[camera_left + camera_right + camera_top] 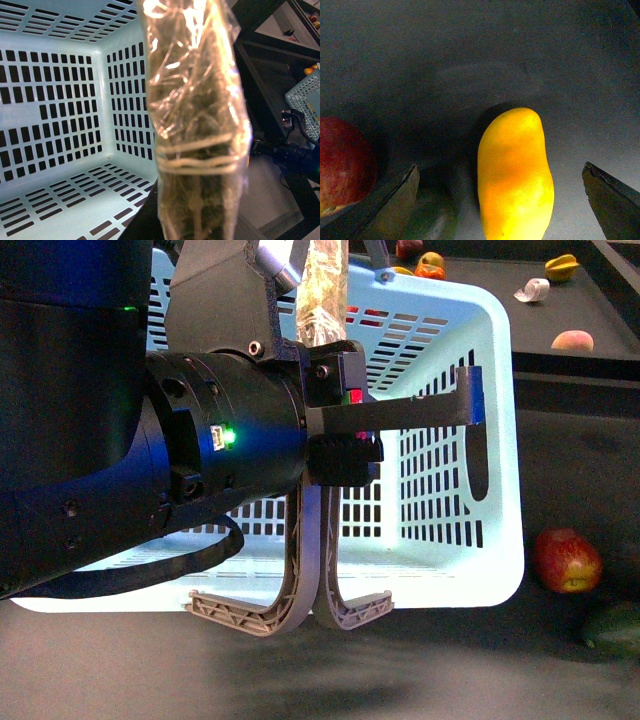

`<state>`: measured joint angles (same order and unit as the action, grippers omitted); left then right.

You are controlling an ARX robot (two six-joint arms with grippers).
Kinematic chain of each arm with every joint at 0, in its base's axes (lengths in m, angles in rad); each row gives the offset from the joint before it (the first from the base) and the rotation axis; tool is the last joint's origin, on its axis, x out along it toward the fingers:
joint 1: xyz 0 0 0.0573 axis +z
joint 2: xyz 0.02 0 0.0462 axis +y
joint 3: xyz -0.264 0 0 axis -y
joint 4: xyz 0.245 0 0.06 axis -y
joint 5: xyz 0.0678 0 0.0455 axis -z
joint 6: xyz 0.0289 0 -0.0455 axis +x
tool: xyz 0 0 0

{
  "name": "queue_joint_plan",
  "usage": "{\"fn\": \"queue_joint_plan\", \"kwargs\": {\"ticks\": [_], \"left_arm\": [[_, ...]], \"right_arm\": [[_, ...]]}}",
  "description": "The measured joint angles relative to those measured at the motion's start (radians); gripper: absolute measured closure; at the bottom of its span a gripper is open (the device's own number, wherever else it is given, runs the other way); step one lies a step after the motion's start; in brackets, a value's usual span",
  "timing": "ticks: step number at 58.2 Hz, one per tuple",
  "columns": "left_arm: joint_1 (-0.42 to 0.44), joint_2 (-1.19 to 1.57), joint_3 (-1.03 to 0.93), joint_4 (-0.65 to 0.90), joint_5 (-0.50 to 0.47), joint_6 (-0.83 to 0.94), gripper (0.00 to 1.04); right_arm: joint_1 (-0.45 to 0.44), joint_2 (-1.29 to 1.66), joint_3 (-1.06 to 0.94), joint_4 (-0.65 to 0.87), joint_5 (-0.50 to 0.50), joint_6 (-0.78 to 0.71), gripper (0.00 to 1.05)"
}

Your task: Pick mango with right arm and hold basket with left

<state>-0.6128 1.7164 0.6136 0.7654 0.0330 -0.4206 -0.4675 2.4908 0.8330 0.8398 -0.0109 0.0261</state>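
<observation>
Both sides of the mango (515,175): fingers (395,200) of the released right end effector (500,169), apart from it. On the dark desk (470,60), near a red fruit (342,165). At the near rim of the pale-blue basket (500,360): left end effector (300,608), clenched.

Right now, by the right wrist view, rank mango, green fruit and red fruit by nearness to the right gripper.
1. The mango, between the fingers of the right gripper.
2. The green fruit, beside one finger.
3. The red fruit, outside that finger.
</observation>
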Motion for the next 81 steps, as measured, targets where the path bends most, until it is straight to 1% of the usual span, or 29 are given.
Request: {"fn": "queue_joint_plan", "kwargs": {"ticks": [9,17,51,53,54,57,58,61,65,69,75,81], "left_arm": [[0.0,0.0,0.0,0.0,0.0,0.0,1.0],[0.0,0.0,0.0,0.0,0.001,0.0,1.0],[0.0,0.0,0.0,0.0,0.0,0.0,1.0],[0.0,0.0,0.0,0.0,0.001,0.0,1.0],[0.0,0.0,0.0,0.0,0.0,0.0,1.0],[0.0,0.0,0.0,0.0,0.0,0.0,1.0],[0.0,0.0,0.0,0.0,0.0,0.0,1.0],[0.0,0.0,0.0,0.0,0.0,0.0,1.0],[0.0,0.0,0.0,0.0,0.0,0.0,1.0],[0.0,0.0,0.0,0.0,0.001,0.0,1.0],[0.0,0.0,0.0,0.0,0.0,0.0,1.0],[0.0,0.0,0.0,0.0,0.0,0.0,1.0]], "right_arm": [[-0.014,0.054,0.076,-0.053,0.015,0.039,0.08],[-0.021,0.092,0.111,-0.068,0.023,0.051,0.08],[-0.045,0.239,0.234,-0.109,0.056,0.046,0.08],[-0.045,0.242,0.235,-0.109,0.058,0.046,0.1],[-0.045,0.244,0.237,-0.109,0.057,0.045,0.13],[-0.045,0.247,0.238,-0.109,0.057,0.045,0.18],[-0.045,0.248,0.239,-0.109,0.057,0.044,0.22],[-0.045,0.248,0.238,-0.109,0.057,0.042,0.27],[-0.047,0.248,0.238,-0.109,0.055,0.042,0.37],[-0.05,0.242,0.231,-0.108,0.046,0.042,0.43],[-0.053,0.22,0.204,-0.107,0.028,0.043,0.45],[-0.053,0.163,0.16,-0.111,-0.012,0.052,0.46]]}}
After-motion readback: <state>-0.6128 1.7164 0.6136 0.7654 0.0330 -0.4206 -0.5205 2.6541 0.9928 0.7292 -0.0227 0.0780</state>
